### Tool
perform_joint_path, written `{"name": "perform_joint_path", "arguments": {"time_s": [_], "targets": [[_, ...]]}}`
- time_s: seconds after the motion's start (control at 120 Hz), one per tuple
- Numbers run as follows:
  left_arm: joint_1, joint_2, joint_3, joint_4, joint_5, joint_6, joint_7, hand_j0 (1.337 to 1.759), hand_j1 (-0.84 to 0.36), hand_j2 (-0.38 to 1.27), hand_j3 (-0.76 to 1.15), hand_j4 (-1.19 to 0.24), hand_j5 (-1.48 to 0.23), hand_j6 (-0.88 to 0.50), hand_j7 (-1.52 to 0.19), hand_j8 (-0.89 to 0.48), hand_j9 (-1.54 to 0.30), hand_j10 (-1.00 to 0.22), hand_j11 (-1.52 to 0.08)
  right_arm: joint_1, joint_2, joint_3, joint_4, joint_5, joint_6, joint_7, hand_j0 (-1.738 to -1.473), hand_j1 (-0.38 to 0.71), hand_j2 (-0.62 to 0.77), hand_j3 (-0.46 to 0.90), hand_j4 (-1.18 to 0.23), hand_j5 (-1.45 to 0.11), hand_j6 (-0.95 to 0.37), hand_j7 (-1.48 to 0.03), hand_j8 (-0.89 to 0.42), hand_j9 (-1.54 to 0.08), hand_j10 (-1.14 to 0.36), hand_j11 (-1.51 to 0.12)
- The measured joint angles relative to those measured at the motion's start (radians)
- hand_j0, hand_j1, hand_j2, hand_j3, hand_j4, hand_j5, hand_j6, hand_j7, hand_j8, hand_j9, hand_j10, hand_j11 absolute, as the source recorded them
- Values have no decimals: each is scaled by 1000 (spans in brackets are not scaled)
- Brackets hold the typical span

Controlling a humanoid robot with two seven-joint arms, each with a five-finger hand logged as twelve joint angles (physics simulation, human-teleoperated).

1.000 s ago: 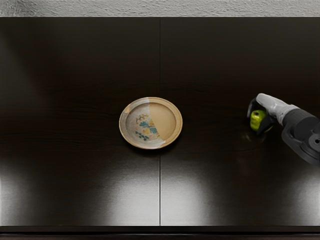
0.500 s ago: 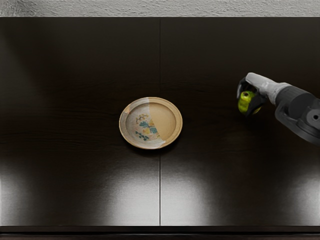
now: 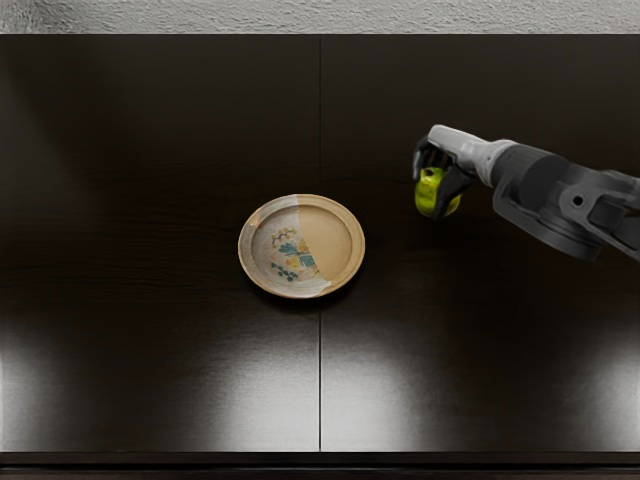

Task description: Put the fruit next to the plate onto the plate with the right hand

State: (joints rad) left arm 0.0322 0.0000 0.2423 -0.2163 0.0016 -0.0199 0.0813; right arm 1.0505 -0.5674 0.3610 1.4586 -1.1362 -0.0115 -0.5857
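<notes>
Fruit point(image 3: 432, 193), a small, round, yellow-green thing, sits in the grasp of the right hand point(image 3: 438, 172). It is to the right of the plate point(image 3: 335, 235) and a little farther back on the table point(image 3: 160, 140). It is apart from the plate, with a stretch of bare dark tabletop between the two, so it is not yet on the plate. Dark fingers point(image 3: 424, 160) curl over the fruit's top and down its sides, and only its lower front shows bright between them. Whether the fruit rests on the surface or hangs just above it cannot be told from this view, since the glossy top gives no clear shadow beneath it.

The hand's wrist is a pale grey cuff. Behind it the right arm point(image 3: 555, 195) runs in dark grey segments out to the picture's right edge, slanting slightly downward as it goes.

The plate lies flat near the middle of the table, across the thin seam point(image 3: 320, 110) that runs from the far edge to the near edge, with most of it left of that line. It is round with a tan rim. Its right part is plain beige, and its left part is paler with a small blue, green and yellow flower pattern.

The table is very dark brown, nearly black, with two soft pale reflections on its near part. Beyond its far edge shows a strip of rough light grey wall point(image 3: 300, 14).
</notes>
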Motion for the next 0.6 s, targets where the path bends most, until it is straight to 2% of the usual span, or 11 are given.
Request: {"name": "perform_joint_path", "arguments": {"time_s": [0.133,0.35,0.6], "targets": [[0,0,0,0,0,0,0,1658,349,0,0,0,0,0,0,0,0,0,0,10,43,0,-16,-1,2,-5,-1656,269,586,0,-820,-1246,-452,-1134,-315,-1201,-441,-1189],[0,0,0,0,0,0,0,1658,349,0,0,0,0,0,0,0,0,0,0,20,123,2,-54,0,17,-8,-1656,266,618,0,-838,-1213,-501,-1134,-367,-1169,-465,-1149],[0,0,0,0,0,0,0,1658,349,0,0,0,0,0,0,0,0,0,0,36,209,1,-76,3,19,-24,-1657,267,597,0,-839,-1214,-485,-1134,-345,-1167,-476,-1145]]}}
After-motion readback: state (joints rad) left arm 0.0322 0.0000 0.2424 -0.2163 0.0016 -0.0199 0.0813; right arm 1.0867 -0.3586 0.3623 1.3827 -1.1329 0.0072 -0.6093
